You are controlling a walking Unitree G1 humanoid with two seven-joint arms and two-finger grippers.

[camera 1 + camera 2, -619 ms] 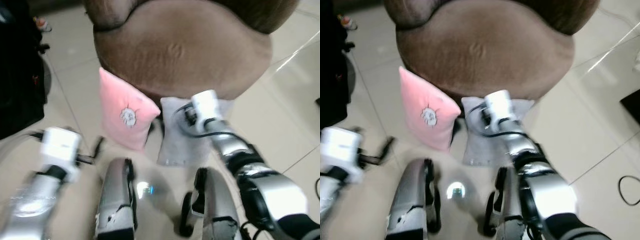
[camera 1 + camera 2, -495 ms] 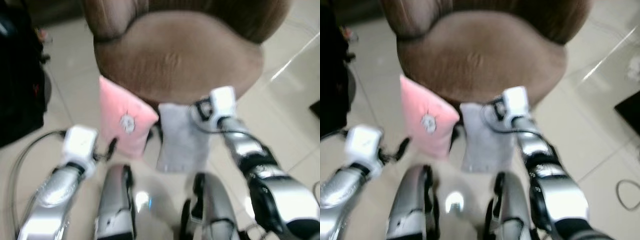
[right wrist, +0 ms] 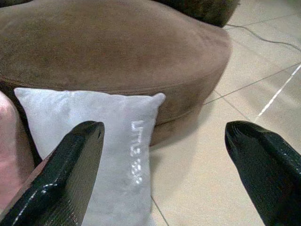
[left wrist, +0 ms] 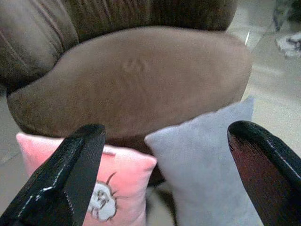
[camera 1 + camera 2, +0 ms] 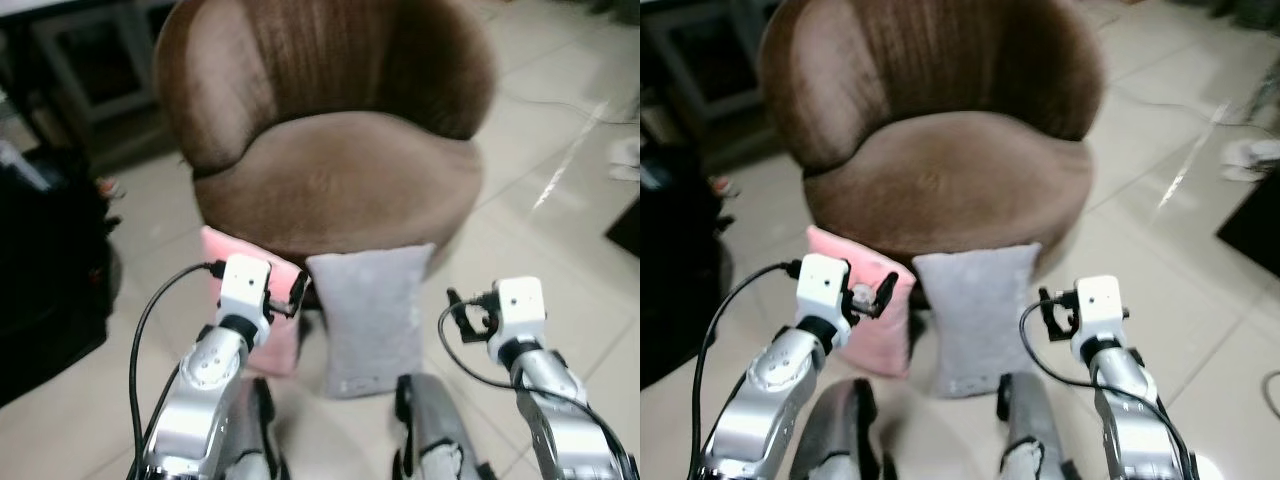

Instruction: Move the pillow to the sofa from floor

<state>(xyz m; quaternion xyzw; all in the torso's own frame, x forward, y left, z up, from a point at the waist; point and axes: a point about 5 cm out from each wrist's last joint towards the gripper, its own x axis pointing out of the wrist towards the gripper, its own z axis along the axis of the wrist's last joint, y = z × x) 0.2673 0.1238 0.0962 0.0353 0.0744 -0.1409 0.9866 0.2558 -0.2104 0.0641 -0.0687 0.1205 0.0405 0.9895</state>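
While both claws hover spread apart, left claw [image 4: 160, 183], right claw [image 3: 164, 183], pink pillow [image 5: 275, 335] beside grey pillow [image 5: 375, 310], both against brown sofa [image 5: 330, 170].

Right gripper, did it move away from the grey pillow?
Yes. The right gripper was up against the grey pillow by the sofa before; now it hangs out to that pillow's right over the floor tiles, apart from it, fingers open.

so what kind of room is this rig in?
Most likely a home living room. A round brown upholstered sofa chair stands on a glossy tiled floor, with a pink pillow and a grey pillow propped against its base. A loose cable trails across the tiles.
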